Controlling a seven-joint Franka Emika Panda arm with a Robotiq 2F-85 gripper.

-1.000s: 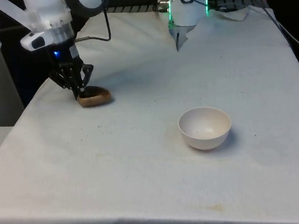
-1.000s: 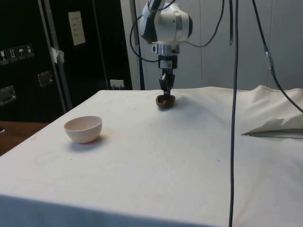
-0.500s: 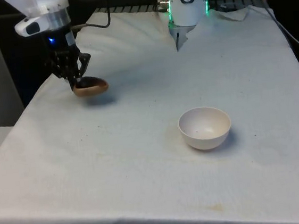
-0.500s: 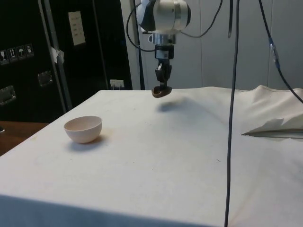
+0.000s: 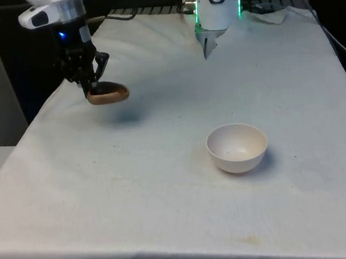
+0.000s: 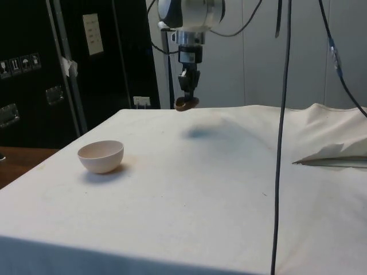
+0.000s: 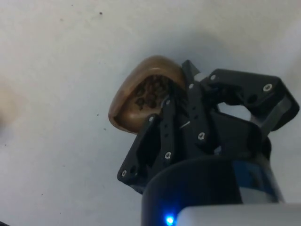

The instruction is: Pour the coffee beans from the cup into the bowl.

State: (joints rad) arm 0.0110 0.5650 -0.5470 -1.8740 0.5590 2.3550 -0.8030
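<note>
The gripper (image 5: 93, 85) pinches the brown cup (image 5: 107, 95) by its rim, level above the cloth (image 5: 166, 186) at the front view's far left so the beans (image 7: 151, 92) stay in; the white bowl (image 5: 237, 148) sits well apart, nearer and rightward.

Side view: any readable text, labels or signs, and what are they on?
Pale sheet on the dark cabinet door: printed lines, too small to read.
Row of small white pictogram stickers on the cabinet: symbols only, too small to make out.
Cup, bowl and white cloth: no text on them.
Nothing can be quoted.
</note>
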